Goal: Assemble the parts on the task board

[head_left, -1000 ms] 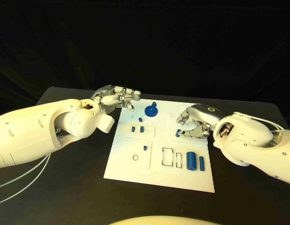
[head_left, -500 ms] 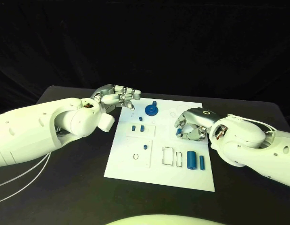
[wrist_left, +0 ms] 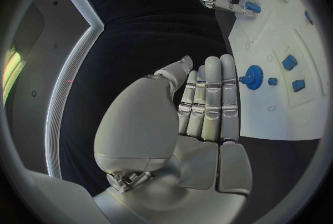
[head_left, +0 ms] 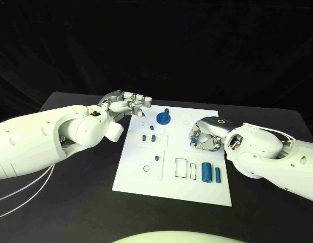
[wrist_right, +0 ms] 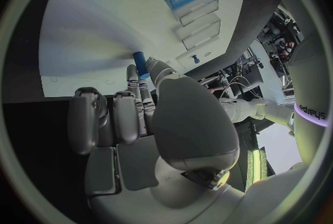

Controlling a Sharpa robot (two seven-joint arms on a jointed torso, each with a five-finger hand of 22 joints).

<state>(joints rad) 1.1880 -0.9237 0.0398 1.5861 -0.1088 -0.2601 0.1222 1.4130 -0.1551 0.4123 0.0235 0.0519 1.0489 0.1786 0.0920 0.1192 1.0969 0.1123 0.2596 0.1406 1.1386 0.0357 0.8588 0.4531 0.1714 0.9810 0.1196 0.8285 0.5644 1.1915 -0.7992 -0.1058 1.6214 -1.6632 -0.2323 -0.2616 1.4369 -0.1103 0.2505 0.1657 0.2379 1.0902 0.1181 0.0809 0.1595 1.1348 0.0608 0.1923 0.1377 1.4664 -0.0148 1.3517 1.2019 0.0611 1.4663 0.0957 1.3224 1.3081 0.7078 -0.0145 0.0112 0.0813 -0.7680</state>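
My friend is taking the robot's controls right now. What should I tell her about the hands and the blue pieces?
Left hand: holds nothing, fingers straight and together, at the task board's far left corner.
Right hand: fingers curled round a small blue peg at the board's right edge; likely gripped, lift not confirmed.
On the board: blue gear near the far edge, two small blue blocks mid-board, two blue cylinders lying near the right.
Done: nothing clearly assembled.
Left: place the peg, then the remaining pieces.
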